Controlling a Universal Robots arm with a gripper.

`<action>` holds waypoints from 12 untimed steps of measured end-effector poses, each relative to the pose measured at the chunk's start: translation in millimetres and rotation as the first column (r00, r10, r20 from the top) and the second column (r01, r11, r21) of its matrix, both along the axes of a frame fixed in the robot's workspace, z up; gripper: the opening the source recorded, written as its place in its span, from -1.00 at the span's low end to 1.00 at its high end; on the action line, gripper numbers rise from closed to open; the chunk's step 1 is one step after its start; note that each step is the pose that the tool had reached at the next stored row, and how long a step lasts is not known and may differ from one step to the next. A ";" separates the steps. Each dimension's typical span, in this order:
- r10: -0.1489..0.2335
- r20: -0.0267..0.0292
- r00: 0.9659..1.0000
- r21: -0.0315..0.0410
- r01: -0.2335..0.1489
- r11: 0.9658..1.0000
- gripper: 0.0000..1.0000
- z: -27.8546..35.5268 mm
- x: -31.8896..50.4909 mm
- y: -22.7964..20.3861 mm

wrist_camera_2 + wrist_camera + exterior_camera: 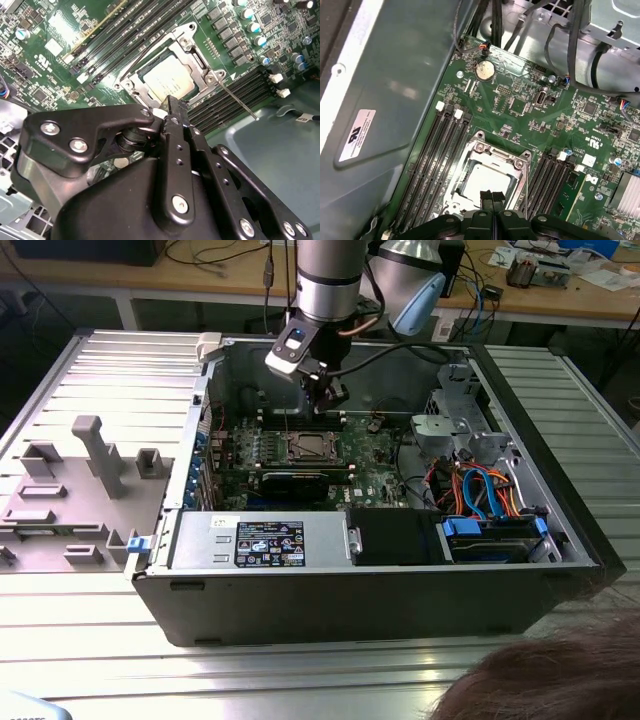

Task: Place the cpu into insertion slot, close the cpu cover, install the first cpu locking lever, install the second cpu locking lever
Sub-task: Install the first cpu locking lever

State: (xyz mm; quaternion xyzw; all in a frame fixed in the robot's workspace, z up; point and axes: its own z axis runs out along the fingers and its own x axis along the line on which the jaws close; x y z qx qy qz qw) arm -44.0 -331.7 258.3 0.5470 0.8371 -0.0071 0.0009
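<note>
The cpu point(167, 80) lies flat in the insertion slot point(305, 447) on the green board inside the open computer case. Its silver top point(487, 184) shows through the window of the cpu cover point(200, 60), a metal frame lying down around it. A thin locking lever point(239, 101) sticks out slantwise from one corner of the socket over the memory slots. My gripper point(328, 400) hangs just above the socket's edge. Its black fingertips point(492, 197) are pressed together with nothing between them, and the gripper point(172, 106) stands close over the cpu.
Long black memory slots point(435, 160) flank the socket. A black graphics card point(295, 480), the power supply point(265, 540) and a drive bay with blue and orange cables point(490, 505) fill the case. A grey fixture tray point(80, 480) lies at the exterior view's left. A person's hair point(560, 680) shows at the front.
</note>
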 end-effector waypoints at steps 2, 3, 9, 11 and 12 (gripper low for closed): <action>0.011 0.000 1.000 0.000 -0.011 1.000 -0.79 0.0 0.0 0.0; 0.018 0.000 1.000 0.000 -0.018 1.000 -0.79 0.0 0.0 0.0; 0.047 0.000 0.999 0.000 -0.047 0.999 -0.79 0.0 0.0 0.0; 0.056 0.000 0.998 0.000 -0.056 0.998 -0.79 0.0 0.0 0.0; 0.060 0.000 0.998 0.000 -0.060 0.998 -0.79 0.0 0.0 0.0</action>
